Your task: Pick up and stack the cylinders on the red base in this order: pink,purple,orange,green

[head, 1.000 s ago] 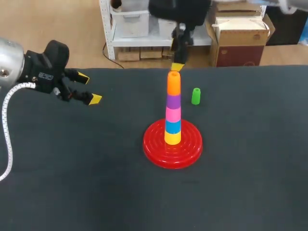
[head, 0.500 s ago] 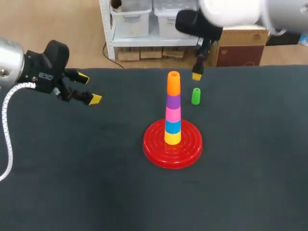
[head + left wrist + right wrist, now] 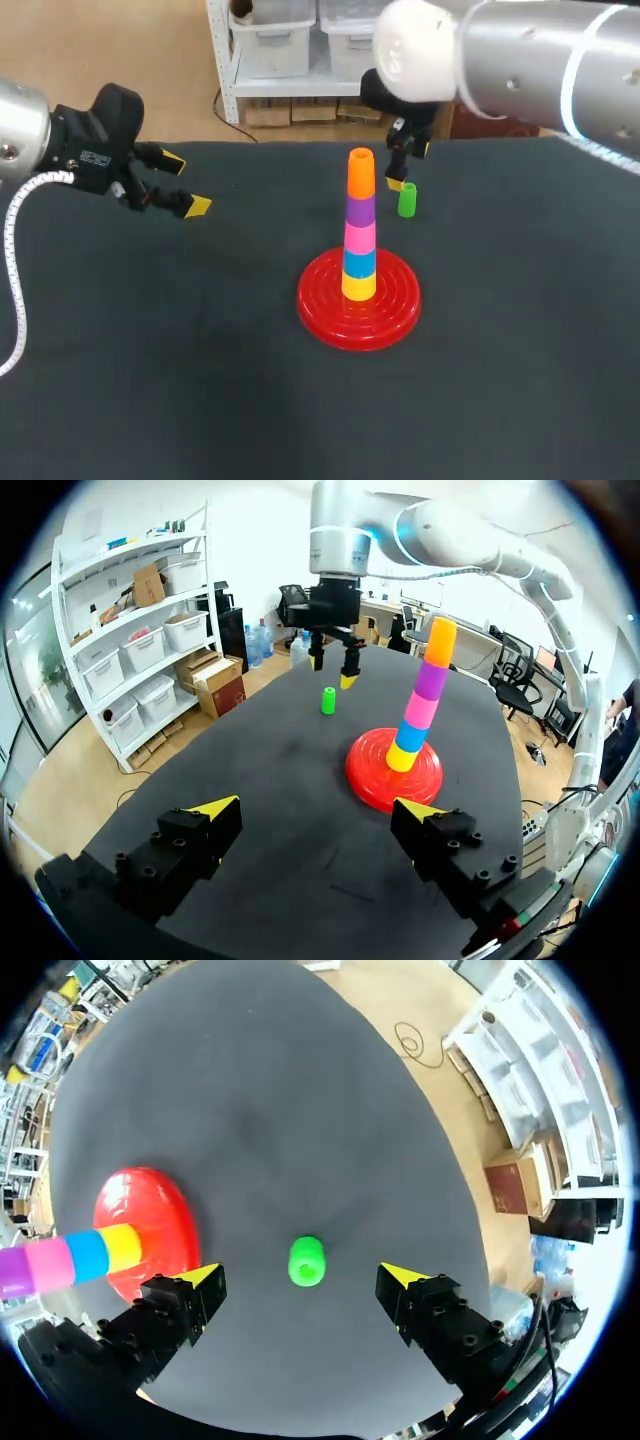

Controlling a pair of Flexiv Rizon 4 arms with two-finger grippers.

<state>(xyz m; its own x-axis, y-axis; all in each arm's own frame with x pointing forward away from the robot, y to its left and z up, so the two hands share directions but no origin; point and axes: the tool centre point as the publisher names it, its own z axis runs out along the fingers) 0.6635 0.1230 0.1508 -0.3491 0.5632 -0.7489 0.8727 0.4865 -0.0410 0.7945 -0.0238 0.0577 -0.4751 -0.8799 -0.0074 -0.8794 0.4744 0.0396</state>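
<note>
table: dark cloth | yellow cylinder under blue cylinder

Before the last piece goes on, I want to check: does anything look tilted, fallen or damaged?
Nothing stands out. The tower stands straight on the red base, and the green cylinder stands upright apart from it, below the open right claw.

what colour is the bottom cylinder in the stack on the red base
The bottom cylinder is yellow; the head view shows it best.
</note>
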